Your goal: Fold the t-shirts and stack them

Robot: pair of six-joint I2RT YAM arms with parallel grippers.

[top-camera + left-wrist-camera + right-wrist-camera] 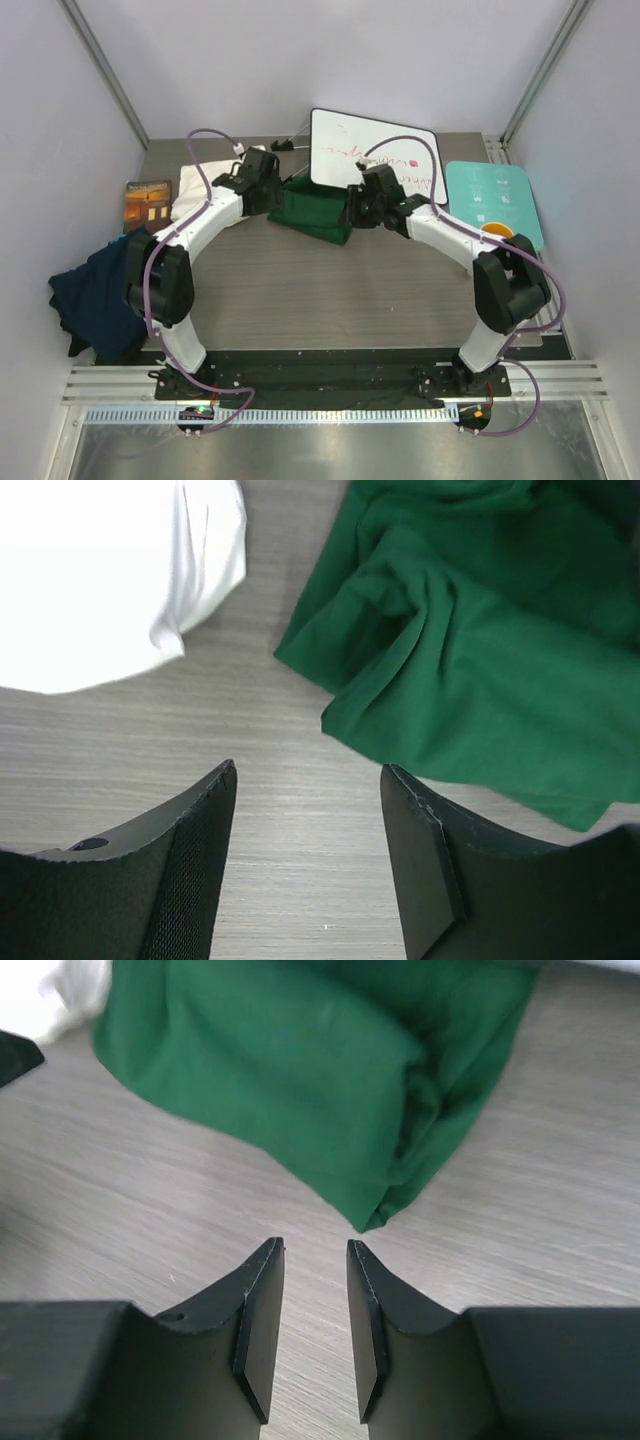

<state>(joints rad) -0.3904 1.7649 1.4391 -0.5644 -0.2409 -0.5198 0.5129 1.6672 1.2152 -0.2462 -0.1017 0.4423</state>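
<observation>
We count three t-shirts on the table [350, 290]: the dark green t-shirt [318, 215] bunched mid-back, the cream-white t-shirt [195, 187] near its left, and the navy t-shirt [95, 290] draped over the left edge. The left gripper [308, 770] and right gripper [313, 1245] flank the green one, both released and empty.

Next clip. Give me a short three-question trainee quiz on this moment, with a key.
1. True or false: the right arm's jaws are closed on the green t-shirt.
2. Which t-shirt lies at the left edge of the table? A the white t-shirt; B the navy t-shirt; C the green t-shirt.
3. Name the flat thing just beyond the green t-shirt, seen from above.
Key: 1 false, they stand apart over bare table; 2 B; 3 the whiteboard.
</observation>
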